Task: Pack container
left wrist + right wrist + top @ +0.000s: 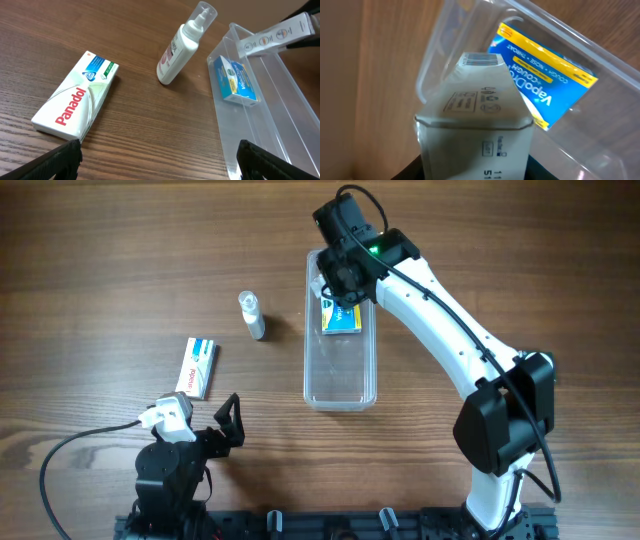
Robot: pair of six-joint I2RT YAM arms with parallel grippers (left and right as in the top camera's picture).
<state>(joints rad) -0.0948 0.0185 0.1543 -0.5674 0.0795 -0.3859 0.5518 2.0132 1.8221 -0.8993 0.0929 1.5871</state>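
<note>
The clear plastic container (pixel 341 370) stands lengthwise in the table's middle; it also shows in the left wrist view (pixel 280 105) and the right wrist view (pixel 600 125). A blue and yellow VapoDrops box (pixel 342 319) lies inside its far half, seen also in the left wrist view (pixel 236 80) and the right wrist view (pixel 545 82). My right gripper (pixel 335 280) holds a white box (pixel 475 115) over the container's far end; the box shows in the left wrist view (pixel 275 36). My left gripper (pixel 205 425) is open and empty near the front edge.
A white Panadol box (pixel 198 367) lies left of the container, also in the left wrist view (pixel 75 102). A small white bottle (pixel 253 314) lies between the Panadol box and the container, seen too in the left wrist view (pixel 182 45).
</note>
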